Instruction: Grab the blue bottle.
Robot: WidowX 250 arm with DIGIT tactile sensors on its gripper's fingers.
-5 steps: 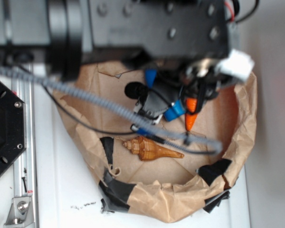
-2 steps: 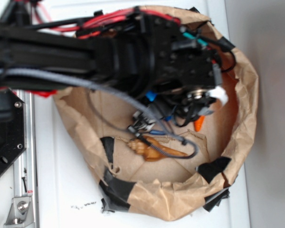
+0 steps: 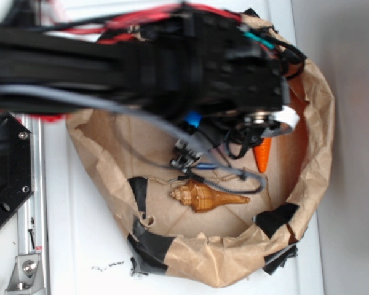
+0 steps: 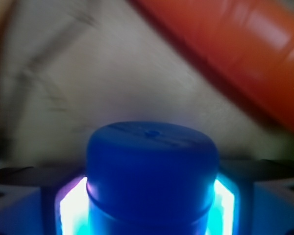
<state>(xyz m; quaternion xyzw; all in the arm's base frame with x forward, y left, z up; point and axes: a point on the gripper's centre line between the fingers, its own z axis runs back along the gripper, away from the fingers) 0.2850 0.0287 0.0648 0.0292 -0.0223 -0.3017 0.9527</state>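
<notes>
The blue bottle [image 4: 152, 181] sits right between the jaws — wrist view shows its flat end filling the gap, both sides flanked close, so the gripper [image 3: 194, 132] looks clamped on it. Its long axis runs back toward the wrist. The toy carrot [image 4: 235, 54] lies just beyond; the seashell [image 3: 206, 196] rests apart in the paper-lined bowl [image 3: 317, 147].

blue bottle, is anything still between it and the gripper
Nothing visible. In the wrist view the blue bottle already sits between the gripper fingers, filling the gap. The orange carrot lies beyond it, not in the way.
</notes>
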